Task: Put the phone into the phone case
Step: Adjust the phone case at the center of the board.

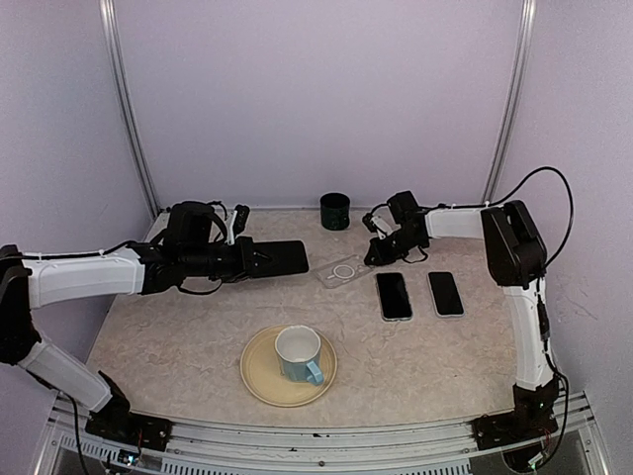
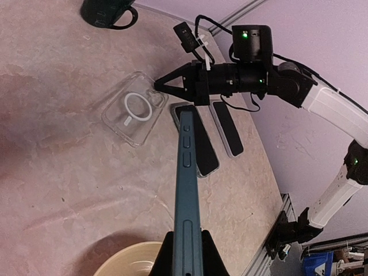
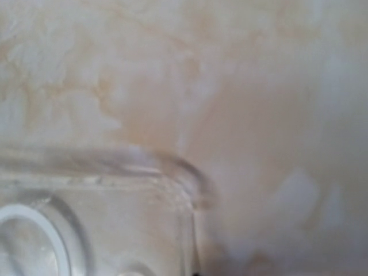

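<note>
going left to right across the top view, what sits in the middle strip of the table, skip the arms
held phone → clear case → flat phone → far-right phone

A robot test booth in a lab, not a home: plain lilac walls close in three sides, joined by bare metal posts. The left arm and the right arm are bolted to a metal rail at the edge of a marble-look table. A loose cable loops off one arm, and a phone case and a mug on a plate sit out
</note>
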